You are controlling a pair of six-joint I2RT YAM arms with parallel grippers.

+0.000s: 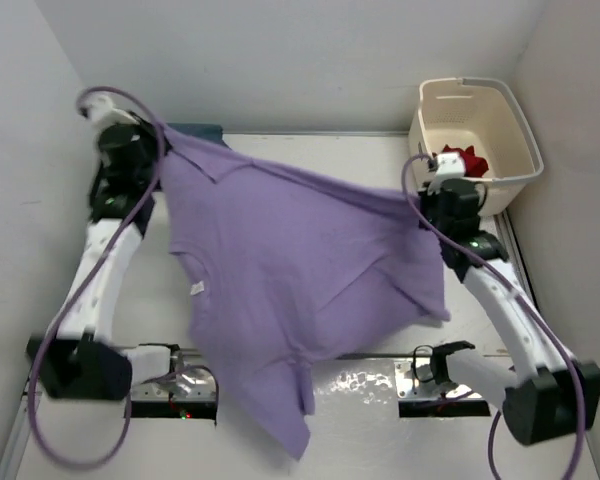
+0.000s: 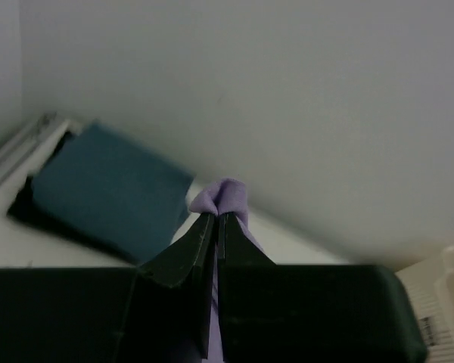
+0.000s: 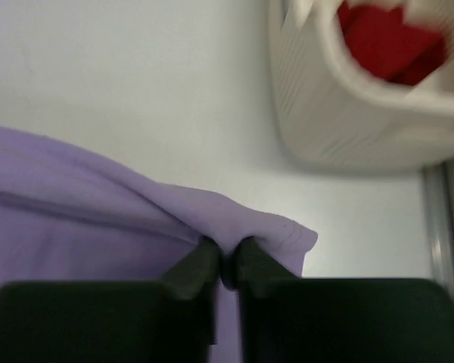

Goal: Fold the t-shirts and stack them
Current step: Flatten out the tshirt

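The lavender purple t-shirt (image 1: 300, 260) hung spread above the bench (image 1: 365, 385), its loose lower hem drooping toward the arm bases nearest you; whether that hem touched the surface could not be told. Higher up, its top edge was stretched between your two arms. Your left end effector (image 2: 216, 215) was clenched on one corner, with cloth bunched past its tips. Your right end effector (image 3: 227, 246) pinched the other corner, but only on a thin fold close to the cloth's edge. That looked like the weak point: more tension could pull the fold free and drop that side in a heap. The trailing hem could also crumple under the shirt as you lowered it. Farther back, the teal-blue t-shirt (image 2: 106, 189) lay folded on the black t-shirt (image 2: 23, 208), near enough for a swinging sleeve to disturb. The red t-shirt (image 1: 465, 160) waited in the basket (image 1: 520, 140).
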